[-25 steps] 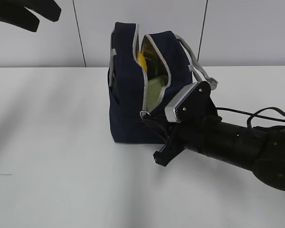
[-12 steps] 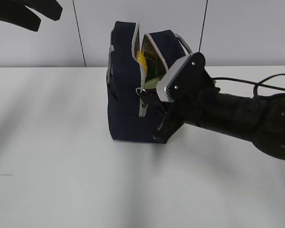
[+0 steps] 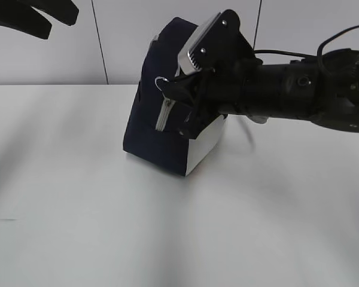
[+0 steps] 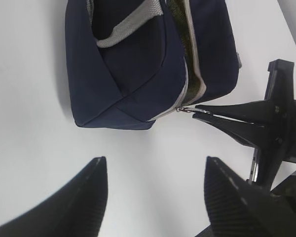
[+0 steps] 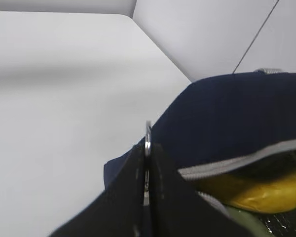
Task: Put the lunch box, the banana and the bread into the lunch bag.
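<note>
The navy lunch bag [image 3: 151, 128] stands tilted, its bottom left corner lifted off the table. My right gripper [image 3: 167, 89] is shut on the zipper's ring pull [image 5: 148, 134] about halfway up the bag's front. In the right wrist view the yellow banana [image 5: 259, 192] and a bit of the sage-green lunch box [image 5: 241, 220] show through the open zipper gap. The bread is hidden. My left gripper [image 4: 155, 160] is open and empty, high above the table beside the bag [image 4: 123, 74]. The right gripper's closed tips [image 4: 197, 111] also show there, on the pull.
White table [image 3: 78, 197] all around the bag, with a white panelled wall [image 3: 119, 42] behind. The right arm's cable [image 3: 341, 36] loops above the arm at the right. A grey strap handle [image 4: 130, 22] lies on top of the bag.
My right gripper has moved from low on the bag's front up to about its middle with the ring pull. The zipper gap has narrowed, and the bag has tipped right, its bottom left corner raised.
</note>
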Robot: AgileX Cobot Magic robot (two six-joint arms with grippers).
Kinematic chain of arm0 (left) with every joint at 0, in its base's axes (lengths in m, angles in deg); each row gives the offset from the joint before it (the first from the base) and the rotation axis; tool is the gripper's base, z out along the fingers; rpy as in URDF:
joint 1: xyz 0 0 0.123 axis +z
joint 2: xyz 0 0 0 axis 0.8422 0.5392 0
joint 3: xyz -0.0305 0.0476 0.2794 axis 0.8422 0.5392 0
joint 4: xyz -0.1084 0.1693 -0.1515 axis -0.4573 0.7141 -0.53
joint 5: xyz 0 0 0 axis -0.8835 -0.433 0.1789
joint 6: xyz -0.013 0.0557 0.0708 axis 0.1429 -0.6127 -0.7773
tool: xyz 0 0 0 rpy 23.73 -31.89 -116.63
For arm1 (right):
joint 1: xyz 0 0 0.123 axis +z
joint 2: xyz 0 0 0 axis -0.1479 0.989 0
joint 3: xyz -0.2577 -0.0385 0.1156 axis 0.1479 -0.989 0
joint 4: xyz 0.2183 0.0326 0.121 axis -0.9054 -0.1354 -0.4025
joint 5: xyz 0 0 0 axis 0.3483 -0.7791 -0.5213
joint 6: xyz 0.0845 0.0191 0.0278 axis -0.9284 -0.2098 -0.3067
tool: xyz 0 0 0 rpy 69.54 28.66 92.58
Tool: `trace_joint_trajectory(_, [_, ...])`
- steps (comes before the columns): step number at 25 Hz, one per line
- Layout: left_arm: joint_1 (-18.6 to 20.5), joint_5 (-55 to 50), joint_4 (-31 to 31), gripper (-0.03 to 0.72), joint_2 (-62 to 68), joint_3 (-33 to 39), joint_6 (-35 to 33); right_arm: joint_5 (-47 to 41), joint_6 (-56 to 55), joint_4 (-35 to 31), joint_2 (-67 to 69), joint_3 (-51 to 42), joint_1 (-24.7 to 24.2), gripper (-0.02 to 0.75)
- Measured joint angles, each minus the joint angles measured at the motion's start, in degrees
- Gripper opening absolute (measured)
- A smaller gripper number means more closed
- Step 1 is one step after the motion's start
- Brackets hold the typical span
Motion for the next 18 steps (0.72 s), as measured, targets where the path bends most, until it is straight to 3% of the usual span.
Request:
trace_joint_trajectory(5, [0.0,0.5,-0.1,0.445,0.0,0.0,0.0,-0.2,-13.5,13.1,-0.2,2.4,0.0,0.006])
trace_joint_trajectory(14, [0.0,1.0,-0.1,0.445,0.0,0.0,0.0,-0.2,-24.4,16.8,-0.5,5.0,-1.7,0.006])
trace_joint_trajectory(18, [0.0,1.0,-0.1,0.445,0.0,0.0,-0.5,-1.1,-29.6,22.1,-0.5,5.1,-1.7,0.006])
